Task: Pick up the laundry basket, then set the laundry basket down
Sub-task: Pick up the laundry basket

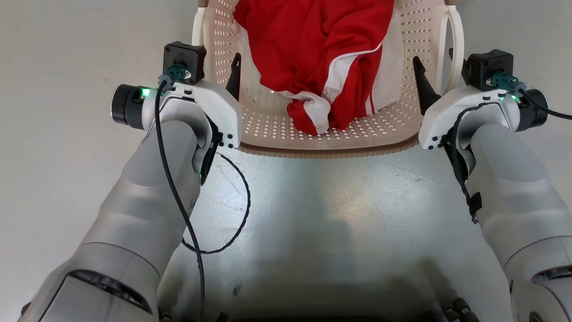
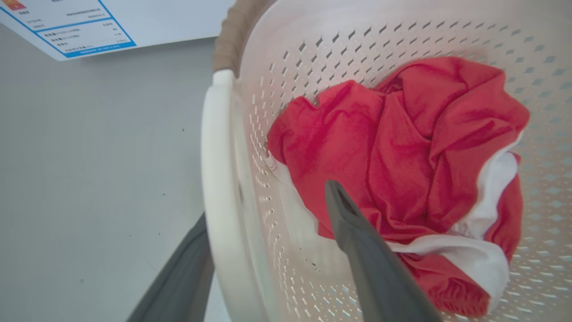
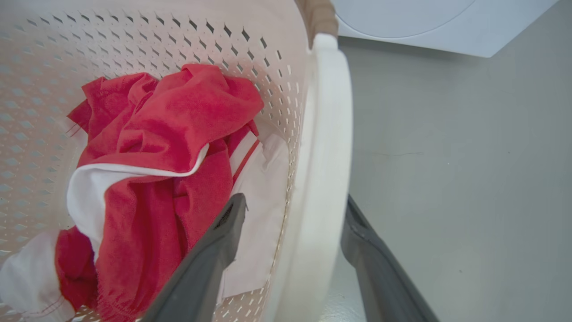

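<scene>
**A:** What's hidden or cut off?

**B:** In the head view the basket (image 1: 330,151) loses its far end past the top edge. Each gripper's outer finger sits behind its wrist block. I can't tell whether the base touches the floor (image 1: 313,214).

**A:** Materials?

**B:** It's cream plastic, rounded, with walls punched with small slots. It has a brown woven-look rim and smooth white loop handles. Inside lies a crumpled red-and-white garment (image 1: 313,49).

**A:** Where is it, against the grippers?

**B:** Straight ahead, between both arms. The left gripper (image 2: 267,201) straddles the left handle (image 2: 219,156), one finger inside and one outside. Its jaws are spread, with a gap at the inner wall. The right gripper (image 3: 295,199) straddles the right handle (image 3: 326,134) likewise, unclamped. The washer (image 3: 429,22) stands beyond.
</scene>
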Tool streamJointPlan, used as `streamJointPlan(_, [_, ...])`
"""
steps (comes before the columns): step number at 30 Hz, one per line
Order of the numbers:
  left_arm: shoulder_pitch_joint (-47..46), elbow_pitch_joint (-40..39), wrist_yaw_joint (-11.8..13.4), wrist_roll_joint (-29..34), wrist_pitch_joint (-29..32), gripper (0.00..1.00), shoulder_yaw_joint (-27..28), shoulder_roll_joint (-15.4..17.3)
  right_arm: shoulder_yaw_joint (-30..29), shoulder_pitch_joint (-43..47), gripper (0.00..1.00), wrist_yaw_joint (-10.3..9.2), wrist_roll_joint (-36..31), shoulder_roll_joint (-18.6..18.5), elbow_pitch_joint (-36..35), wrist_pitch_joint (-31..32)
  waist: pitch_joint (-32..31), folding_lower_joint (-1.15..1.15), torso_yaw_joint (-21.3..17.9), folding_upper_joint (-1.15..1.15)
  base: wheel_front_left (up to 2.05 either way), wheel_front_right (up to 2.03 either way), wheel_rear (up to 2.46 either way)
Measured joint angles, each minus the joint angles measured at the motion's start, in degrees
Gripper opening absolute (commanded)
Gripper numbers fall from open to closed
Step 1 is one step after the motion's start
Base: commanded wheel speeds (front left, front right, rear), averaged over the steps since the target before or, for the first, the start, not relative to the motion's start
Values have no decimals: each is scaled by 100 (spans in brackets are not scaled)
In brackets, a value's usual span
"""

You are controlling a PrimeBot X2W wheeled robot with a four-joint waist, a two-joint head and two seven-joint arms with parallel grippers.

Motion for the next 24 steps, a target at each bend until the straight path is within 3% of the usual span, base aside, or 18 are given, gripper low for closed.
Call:
streamJointPlan(1, [-1, 13, -1, 0, 0, 78, -11, 0, 18, 0, 26, 0, 0, 0, -1, 0, 1, 0, -1, 0, 0, 0, 0])
streamJointPlan(2, [-2, 33, -3, -7, 0, 2, -31, -1, 64, 1, 0, 0, 51, -3, -11, 0, 2, 0, 3, 0, 0, 0, 0])
streamJointPlan(24, [65, 515, -2, -480, 4, 0, -433, 20, 805, 49, 0, -9, 869, 2, 323, 82, -460, 0, -82, 0, 0, 0, 0])
